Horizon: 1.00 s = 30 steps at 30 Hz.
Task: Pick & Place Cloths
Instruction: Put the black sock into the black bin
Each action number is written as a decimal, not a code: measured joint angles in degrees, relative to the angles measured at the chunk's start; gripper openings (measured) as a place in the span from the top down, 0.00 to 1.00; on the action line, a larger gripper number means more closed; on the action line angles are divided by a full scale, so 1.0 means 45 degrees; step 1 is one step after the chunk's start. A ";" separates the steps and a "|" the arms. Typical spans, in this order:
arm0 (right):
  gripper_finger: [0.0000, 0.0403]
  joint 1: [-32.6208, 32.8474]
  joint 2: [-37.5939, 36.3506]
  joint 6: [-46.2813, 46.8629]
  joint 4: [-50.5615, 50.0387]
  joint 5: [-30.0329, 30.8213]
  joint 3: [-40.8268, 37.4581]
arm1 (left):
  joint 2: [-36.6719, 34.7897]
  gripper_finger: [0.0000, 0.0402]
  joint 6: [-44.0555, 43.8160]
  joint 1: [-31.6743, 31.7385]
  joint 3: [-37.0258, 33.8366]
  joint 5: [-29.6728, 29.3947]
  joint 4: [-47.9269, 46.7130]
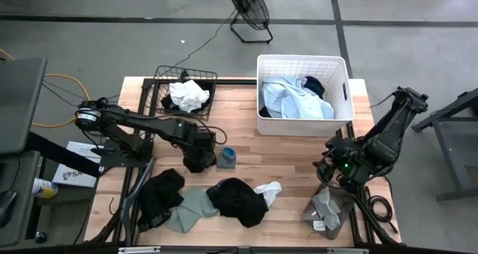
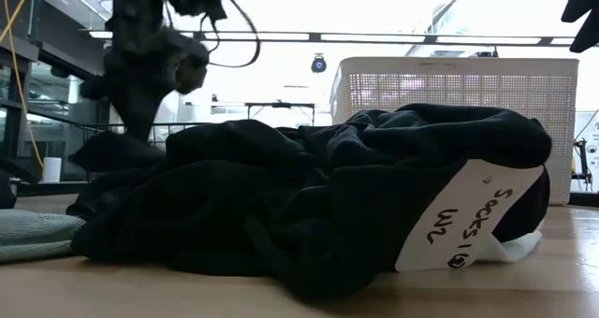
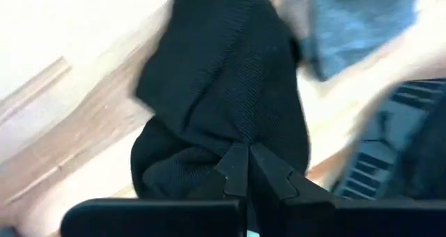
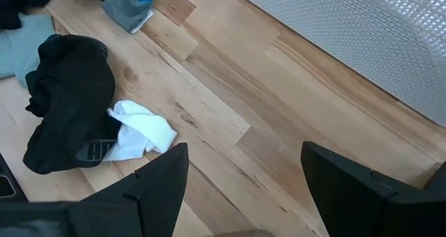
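Leftmost, the left gripper (image 1: 199, 163) sits at centre frame, fingers (image 3: 237, 169) pinched shut on a black cloth (image 3: 223, 90), a blue-grey cloth (image 1: 226, 158) just beside it. Below lie a black garment (image 1: 160, 196), a sage one (image 1: 191, 211), another black heap (image 1: 240, 201) and a white piece (image 1: 267, 190). Rightward, the white basket (image 1: 340, 66) holds pale-blue cloths (image 1: 293, 97); the right gripper (image 1: 334, 173) hovers with fingers (image 4: 162, 178) spread apart above a grey cloth (image 1: 327, 208).
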 joint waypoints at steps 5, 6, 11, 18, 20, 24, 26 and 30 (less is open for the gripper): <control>0.33 0.0000 0.0000 -0.0330 0.0034 0.0009 0.0000 | -0.0005 1.00 0.0677 0.0000 0.0970 -0.0229 -0.0070; 0.33 0.0002 0.0000 -0.0334 0.0053 0.0026 0.0000 | -0.0010 1.00 0.0818 0.0000 0.1176 -0.0279 -0.0067; 0.33 0.0000 0.0000 -0.0351 0.0066 0.0079 0.0001 | -0.0009 1.00 0.1375 0.0000 0.2259 -0.0553 -0.0159; 0.33 0.0004 0.0000 -0.2537 0.1898 0.0845 0.0000 | -0.0009 1.00 0.2303 0.0000 0.3845 -0.0709 -0.0088; 0.33 0.0003 0.0000 -0.3870 0.2968 0.1392 0.0000 | -0.0006 1.00 0.2569 0.0000 0.4223 -0.0713 0.0278; 0.33 0.0000 0.0000 -0.7014 0.5043 0.2755 0.0005 | -0.0010 1.00 0.2995 0.0000 0.4851 -0.0724 0.1301; 0.33 -0.0007 0.0000 -0.8594 0.5935 0.3401 0.0005 | -0.0009 1.00 0.3164 0.0000 0.5082 -0.0743 0.1769; 0.33 -0.0013 0.0000 -1.1810 0.7868 0.4578 0.0005 | -0.0010 1.00 0.3173 0.0000 0.5440 -0.0754 0.2245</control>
